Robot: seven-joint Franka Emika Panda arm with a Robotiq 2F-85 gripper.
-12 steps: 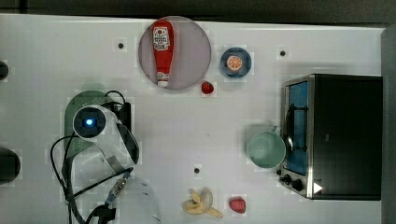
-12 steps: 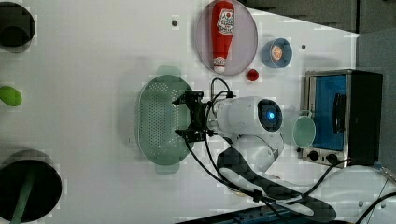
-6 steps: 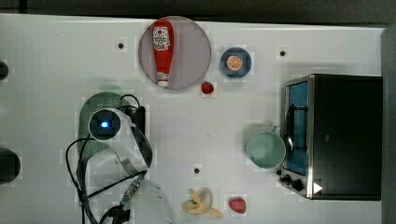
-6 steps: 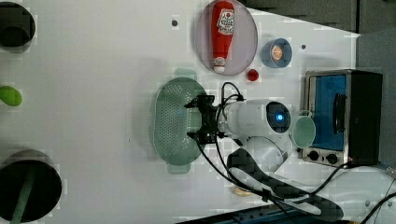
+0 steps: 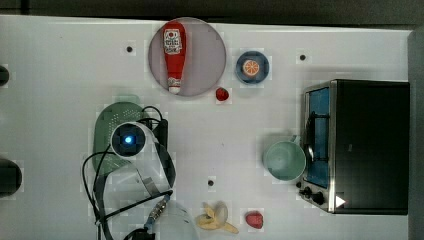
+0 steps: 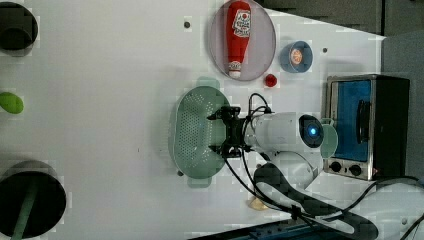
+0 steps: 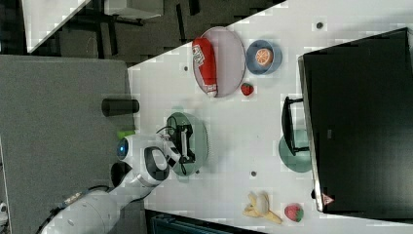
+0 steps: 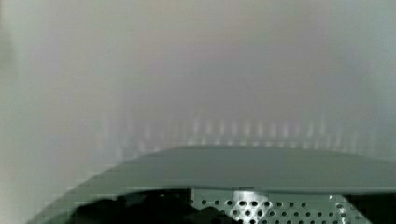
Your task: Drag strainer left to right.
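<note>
Strainer dragged rightward across the table, hand spread inside its bowl

Over the last second the white table (image 5: 60,65) had seen the strainer (image 6: 192,132) slide toward the left view's right, closer to the toaster oven (image 6: 367,125) and the mint cup (image 5: 284,160), so the drag was under way but, judging by the gap left, not finished. The gripper (image 6: 220,132) sat in the strainer's bowl against its cup-side wall, jaws spread wide and clamping nothing, pushing rather than gripping. The strawberry (image 5: 222,94) lay beyond the hand, untouched.
</note>
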